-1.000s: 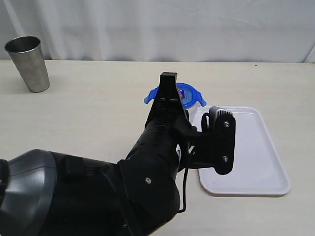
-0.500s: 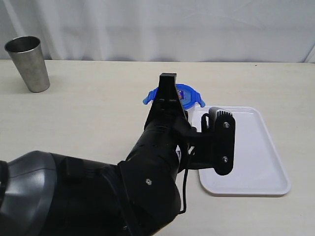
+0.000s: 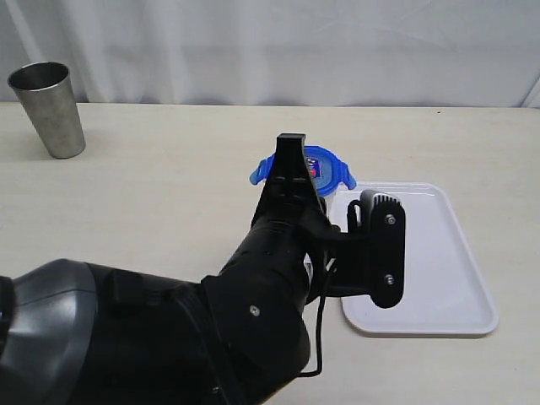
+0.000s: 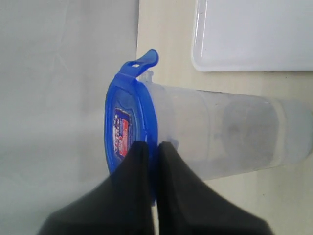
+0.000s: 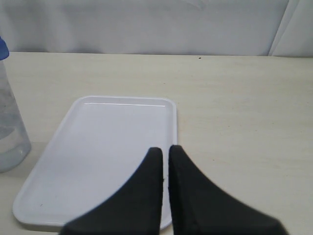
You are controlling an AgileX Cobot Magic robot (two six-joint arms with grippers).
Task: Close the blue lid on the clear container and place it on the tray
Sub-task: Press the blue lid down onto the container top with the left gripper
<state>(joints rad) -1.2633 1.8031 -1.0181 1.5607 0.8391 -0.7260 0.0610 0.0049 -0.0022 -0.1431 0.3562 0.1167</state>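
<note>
The blue lid (image 4: 145,110) sits on top of the clear container (image 4: 222,132), with one snap tab sticking up. My left gripper (image 4: 153,145) is shut on the lid's near edge. In the exterior view the lid (image 3: 327,169) shows just past that gripper (image 3: 292,140), and the arm hides most of the container. The white tray (image 3: 439,253) lies directly to the right of it. The right wrist view shows the container (image 5: 10,127) upright beside the tray (image 5: 98,147). My right gripper (image 5: 165,149) is shut and empty clear of the tray.
A grey steel cup (image 3: 51,108) stands at the far left back of the beige table. The left arm's black body and its wrist camera (image 3: 380,246) fill the foreground and overlap the tray's left edge. A white curtain closes off the back.
My left gripper has shifted slightly right and toward the tray, and the lid with the container moved along with it. The right gripper has not moved.
</note>
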